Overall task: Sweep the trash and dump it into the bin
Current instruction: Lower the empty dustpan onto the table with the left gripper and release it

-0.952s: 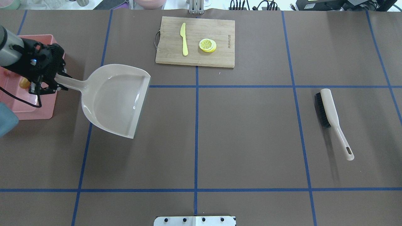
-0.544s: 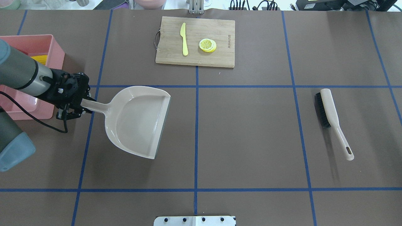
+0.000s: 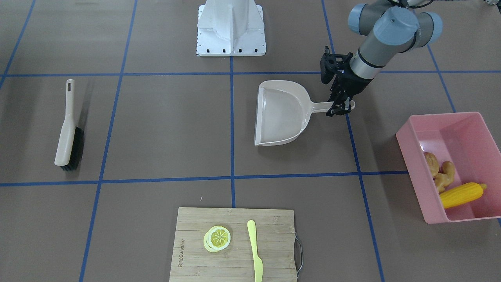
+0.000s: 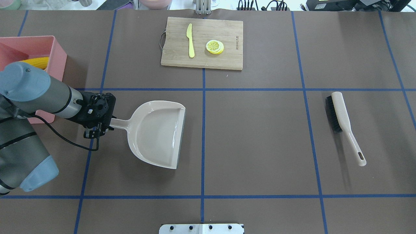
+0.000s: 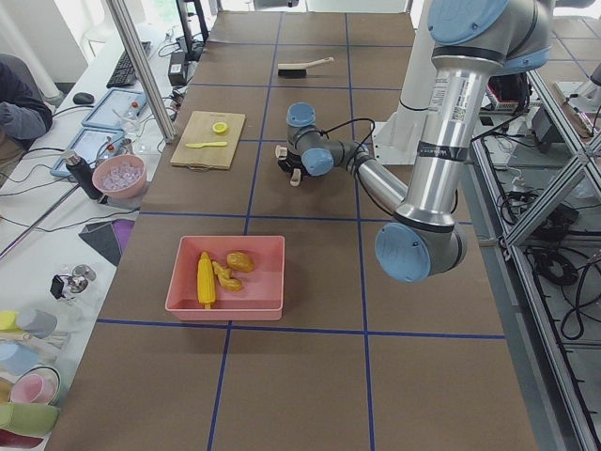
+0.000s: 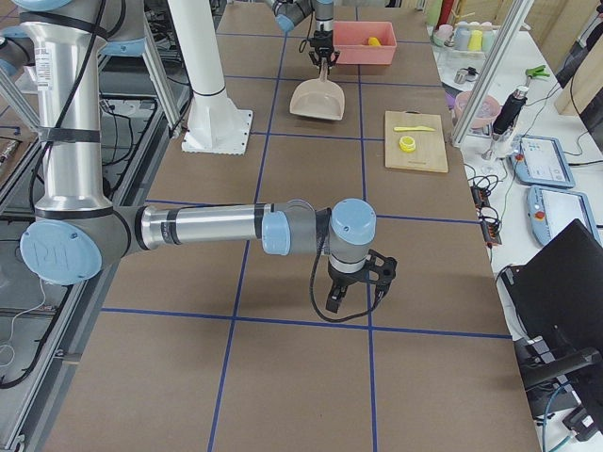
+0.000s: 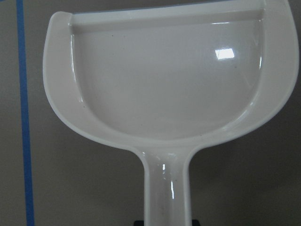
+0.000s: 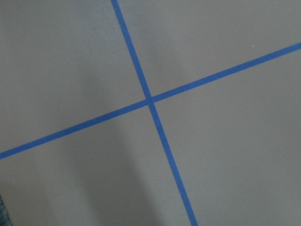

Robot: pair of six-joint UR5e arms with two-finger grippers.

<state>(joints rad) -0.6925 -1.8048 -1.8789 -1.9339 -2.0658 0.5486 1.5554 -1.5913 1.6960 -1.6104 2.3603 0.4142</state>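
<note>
Overhead exterior: left tool (image 4: 109, 124) is clamped on the handle of the beige long-handled plastic dustpan (image 4: 157, 135). Pan is empty, its long axis running from the tool toward mid-bench (image 4: 260, 146). The pink rectangular plastic bin (image 4: 57, 53) lies behind the tool, opposite the pan mouth.
Front-facing exterior: yellow corn cob (image 3: 462, 194), rounded brown potato (image 3: 431, 162) and knobbly tan ginger root (image 3: 444, 176) are all inside the bin. Dumping looks done; the pan likely just needs setting down.
Exterior right: right tool (image 6: 356, 290) hangs over bare bench, well apart. It is open and empty. Right arm is nearer.
</note>
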